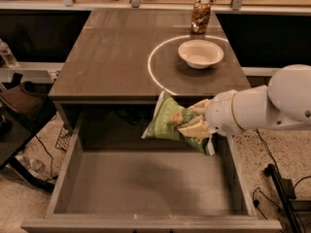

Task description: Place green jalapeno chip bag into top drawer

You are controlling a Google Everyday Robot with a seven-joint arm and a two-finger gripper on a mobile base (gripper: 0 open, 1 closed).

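Observation:
The green jalapeno chip bag (pixel 170 122) is a crinkled green foil bag held in the air over the back right part of the open top drawer (pixel 141 183). My gripper (pixel 194 120) comes in from the right on a white arm and is shut on the bag, with its pale fingers (pixel 196 128) pinching the bag's right side. The bag hangs tilted, just in front of the table's front edge and above the drawer's flat bottom. The drawer is pulled out wide and holds nothing.
On the table (pixel 107 57) stand a white bowl (pixel 200 53) inside a bright ring of light and a brown patterned can (pixel 200 15) at the back. A dark chair (pixel 22 106) and cables are at the left; a stand leg (pixel 279 188) is on the floor at the right.

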